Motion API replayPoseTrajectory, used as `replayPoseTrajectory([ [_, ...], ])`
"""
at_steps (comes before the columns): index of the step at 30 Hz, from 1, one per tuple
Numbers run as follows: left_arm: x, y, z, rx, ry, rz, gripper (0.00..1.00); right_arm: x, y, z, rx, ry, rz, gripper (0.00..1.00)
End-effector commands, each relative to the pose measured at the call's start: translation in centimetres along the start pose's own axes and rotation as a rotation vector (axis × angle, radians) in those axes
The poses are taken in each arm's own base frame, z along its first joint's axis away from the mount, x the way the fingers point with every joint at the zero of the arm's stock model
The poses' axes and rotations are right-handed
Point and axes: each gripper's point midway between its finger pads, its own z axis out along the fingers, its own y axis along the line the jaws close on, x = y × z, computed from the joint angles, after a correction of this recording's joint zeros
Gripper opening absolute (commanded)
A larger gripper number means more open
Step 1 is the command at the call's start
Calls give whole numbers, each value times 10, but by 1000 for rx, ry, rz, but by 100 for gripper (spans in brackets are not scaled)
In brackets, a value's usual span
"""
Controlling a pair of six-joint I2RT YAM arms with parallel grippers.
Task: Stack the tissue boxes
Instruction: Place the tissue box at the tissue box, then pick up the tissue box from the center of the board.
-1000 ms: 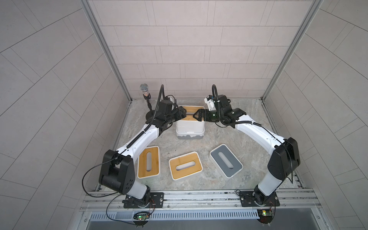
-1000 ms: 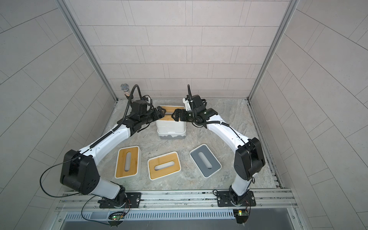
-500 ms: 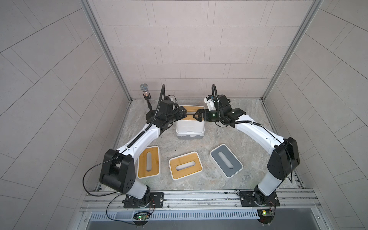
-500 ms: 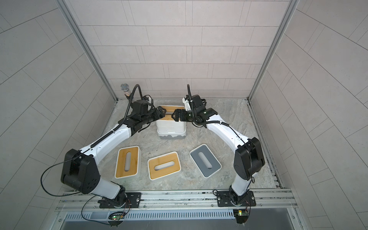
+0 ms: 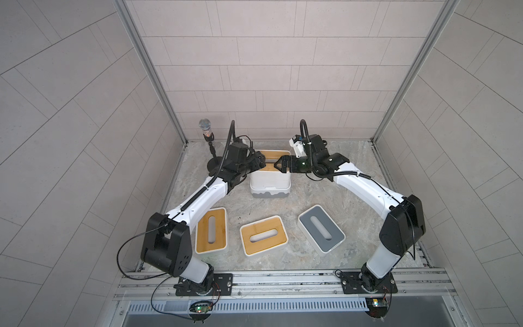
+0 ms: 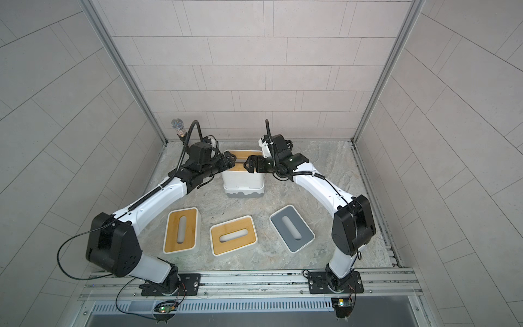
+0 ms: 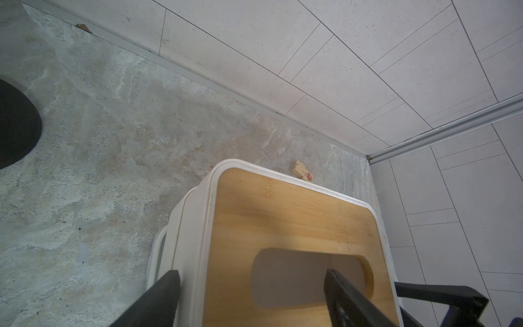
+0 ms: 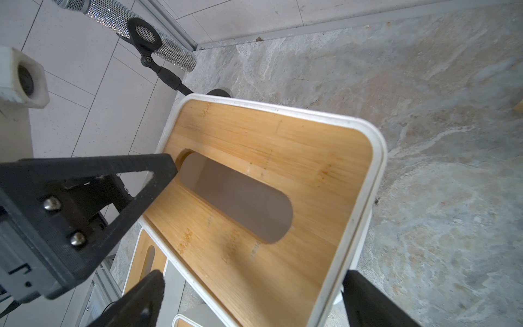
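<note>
About half done, by the look of it. A stack [image 5: 270,181] stands at the back of the desk [image 5: 325,195]. Its bottom box is white with a grey wavy base, and the top box [image 5: 271,155] has a bamboo lid. It looks three high, though the seams are hard to count.

Three boxes lie loose in front, apart from one another: a bamboo box [image 5: 211,234] on the robot's left, a middle bamboo box [image 5: 263,235] and a grey box [image 5: 321,228].

Both arms are at the top box's ends. The right gripper [image 5: 278,166] has its fingers [image 8: 147,294] spread wide, one on either side of the box. The left gripper [image 5: 263,164] has one finger outside the wall and the other over the slot, but whether it pinches I cannot tell.

The top box seems settled; the three loose ones are left to stack.
</note>
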Motion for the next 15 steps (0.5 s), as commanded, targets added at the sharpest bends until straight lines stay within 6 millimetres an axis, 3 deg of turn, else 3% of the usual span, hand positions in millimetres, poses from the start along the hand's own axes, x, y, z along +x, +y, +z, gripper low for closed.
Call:
replayPoseTrajectory([
  [1,-6,-2,-13,-15,-31,-13,86,-7,4,-3,4,-16,-22,99],
  [8,-13,6,-23,-66,-63,-32,86,-9,2,-10,23,-23,-29,99],
  [15,-28,1,-55,-65,-132,-32,87,-16,2,-29,48,-47,-54,99],
])
